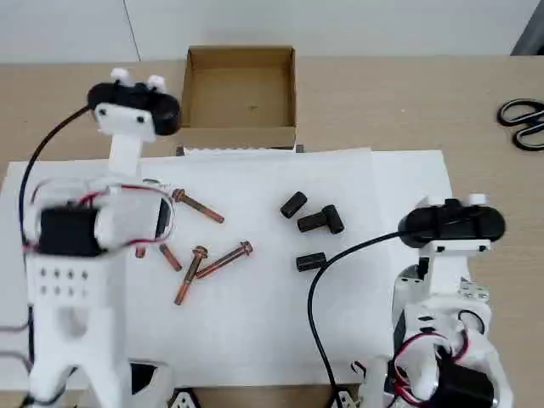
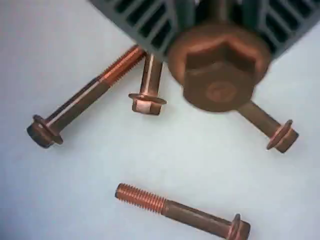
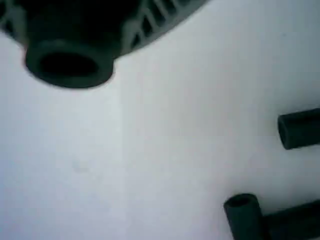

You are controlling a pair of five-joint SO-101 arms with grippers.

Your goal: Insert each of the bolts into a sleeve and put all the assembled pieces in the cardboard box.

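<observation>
Several copper bolts (image 1: 223,259) lie loose on the white paper, left of centre. My left gripper (image 2: 216,17) is shut on one copper bolt (image 2: 218,70), whose hex head faces the camera; more bolts (image 2: 185,212) lie on the paper under it. Several black sleeves (image 1: 320,221) lie right of centre. My right gripper (image 3: 75,22) is shut on a black sleeve (image 3: 67,62) with its open bore showing, above bare paper, and three other sleeves (image 3: 300,127) lie off to one side. The open cardboard box (image 1: 240,127) stands at the back of the table.
The left arm (image 1: 93,229) stands over the left edge of the paper (image 1: 255,340) and hides part of the bolt pile. The right arm (image 1: 450,225) is at the near right. Scissors (image 1: 523,123) lie at the far right on the wooden table.
</observation>
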